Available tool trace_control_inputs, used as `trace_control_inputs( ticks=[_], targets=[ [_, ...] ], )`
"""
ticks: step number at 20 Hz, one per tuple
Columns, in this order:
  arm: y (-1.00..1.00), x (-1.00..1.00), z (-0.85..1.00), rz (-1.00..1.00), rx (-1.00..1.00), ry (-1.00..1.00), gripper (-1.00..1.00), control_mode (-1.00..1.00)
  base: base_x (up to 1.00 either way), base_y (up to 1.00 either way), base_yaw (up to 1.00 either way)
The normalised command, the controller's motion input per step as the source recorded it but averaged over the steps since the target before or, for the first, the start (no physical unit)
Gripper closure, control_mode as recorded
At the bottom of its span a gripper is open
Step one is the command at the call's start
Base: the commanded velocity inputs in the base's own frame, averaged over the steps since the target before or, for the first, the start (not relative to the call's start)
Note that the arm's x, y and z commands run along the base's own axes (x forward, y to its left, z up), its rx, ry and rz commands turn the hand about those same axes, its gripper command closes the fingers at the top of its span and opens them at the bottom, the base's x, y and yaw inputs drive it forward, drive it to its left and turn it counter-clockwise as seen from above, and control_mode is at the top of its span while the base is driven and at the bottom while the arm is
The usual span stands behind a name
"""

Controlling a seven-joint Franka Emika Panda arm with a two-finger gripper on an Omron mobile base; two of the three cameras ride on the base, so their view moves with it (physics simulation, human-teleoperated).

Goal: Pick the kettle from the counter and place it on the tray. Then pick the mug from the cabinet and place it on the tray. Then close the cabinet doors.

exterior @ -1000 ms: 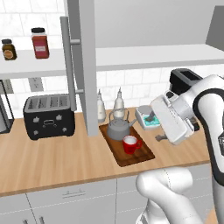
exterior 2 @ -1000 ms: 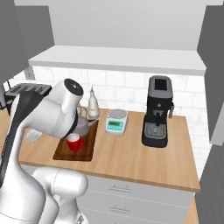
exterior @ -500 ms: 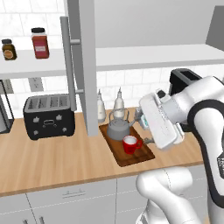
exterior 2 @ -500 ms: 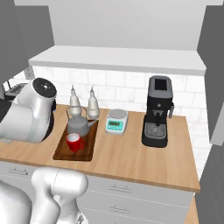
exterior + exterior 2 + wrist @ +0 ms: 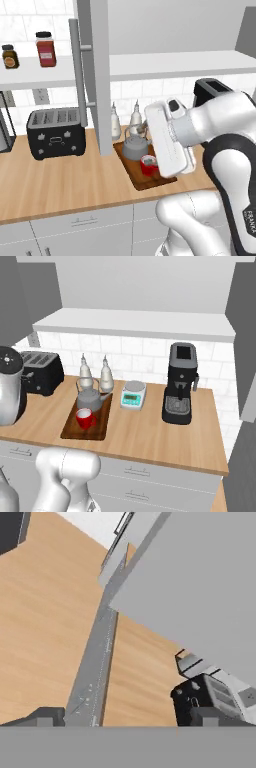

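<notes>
The grey kettle [image 5: 136, 146] and the red mug [image 5: 148, 164] both sit on the dark tray [image 5: 150, 181] on the wooden counter [image 5: 60, 180]; they appear again as kettle [image 5: 91, 398], mug [image 5: 85, 418] and tray [image 5: 100, 430]. The cabinet's left door [image 5: 100, 75] stands open, edge-on, with its bar handle [image 5: 76, 70]. My white hand [image 5: 167, 142] hangs just right of that door, above the tray. My gripper [image 5: 125, 717] is open; the grey drawer fronts below the counter edge run up between the fingertips, untouched. The right door [image 5: 245, 346] is open too.
A black toaster [image 5: 55, 132] stands left of the open door, with two white bottles [image 5: 135, 116] behind the tray. A scale [image 5: 132, 395] and a coffee machine [image 5: 180, 383] stand further right. Jars [image 5: 45, 48] sit on the white side shelf.
The arm has swung left, bringing the hand from right of the tray to beside the left cabinet door. Kettle, mug and tray have not moved.
</notes>
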Motion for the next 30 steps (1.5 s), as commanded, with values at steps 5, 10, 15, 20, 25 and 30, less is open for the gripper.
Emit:
trace_control_inputs(
  ticks=[5, 10, 15, 20, 25, 30],
  targets=[
    [0.39, -0.27, 0.44, 0.06, 0.00, -0.34, -1.00, -1.00, 0.00, 0.00, 0.00],
    [0.35, -0.08, 0.35, 0.00, 0.00, -0.19, -1.00, -1.00, 0.00, 0.00, 0.00],
    [0.41, -0.03, 0.17, 0.01, -0.01, -0.46, -1.00, -1.00, 0.00, 0.00, 0.00],
    [0.31, -0.05, 0.24, 0.03, 0.00, -0.29, -1.00, -1.00, 0.00, 0.00, 0.00],
    [0.19, -0.15, 0.25, 0.06, 0.00, -0.15, -1.00, -1.00, 0.00, 0.00, 0.00],
    [0.00, -0.50, 0.31, 0.04, 0.00, -0.17, -1.00, -1.00, 0.00, 0.00, 0.00]
  ],
)
